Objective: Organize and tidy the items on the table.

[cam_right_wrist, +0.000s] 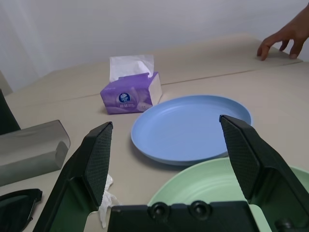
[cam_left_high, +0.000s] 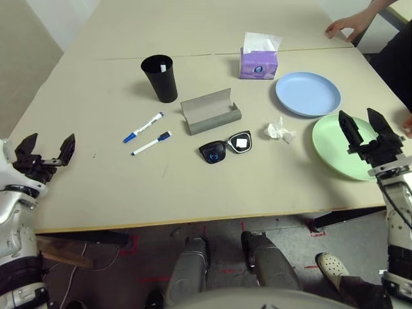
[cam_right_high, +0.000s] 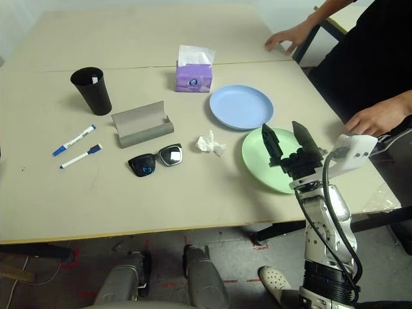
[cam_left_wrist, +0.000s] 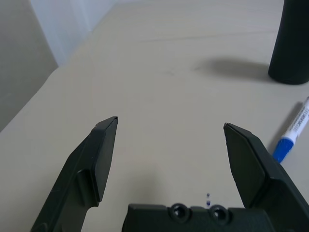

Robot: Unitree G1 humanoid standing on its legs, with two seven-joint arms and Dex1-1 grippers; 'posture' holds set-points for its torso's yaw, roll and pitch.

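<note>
Large pale beige matte tabletop (cam_left_high: 96, 193) with a thin seam across its far part, bearing all items. Left gripper (cam_left_high: 45, 149), black two-fingered, hovers above the table's near left edge, pointing forward, fingers spread wide and empty. Right gripper (cam_right_high: 286, 141) hovers above the pale green round plate (cam_right_high: 257, 164) at the right, likewise wide and empty. Pale blue round plate (cam_left_high: 308, 94) lies just beyond the green one, nearly touching it. Purple tissue box (cam_left_high: 259, 62) with white tissue protruding stands near the seam; its round blue label is not legible. Tall black cup (cam_left_high: 160, 78) stands upright at centre-left. Grey oblong glasses case (cam_left_high: 210, 112) lies open at centre. Black sunglasses (cam_left_high: 225, 148) lie just nearer than the case. Two white blue-capped markers (cam_left_high: 143, 127) lie side by side to the case's left; their print is unreadable. Crumpled white tissue (cam_left_high: 279, 132) lies between sunglasses and green plate. A person's hand (cam_left_high: 344, 27) rests at the far right edge.
</note>
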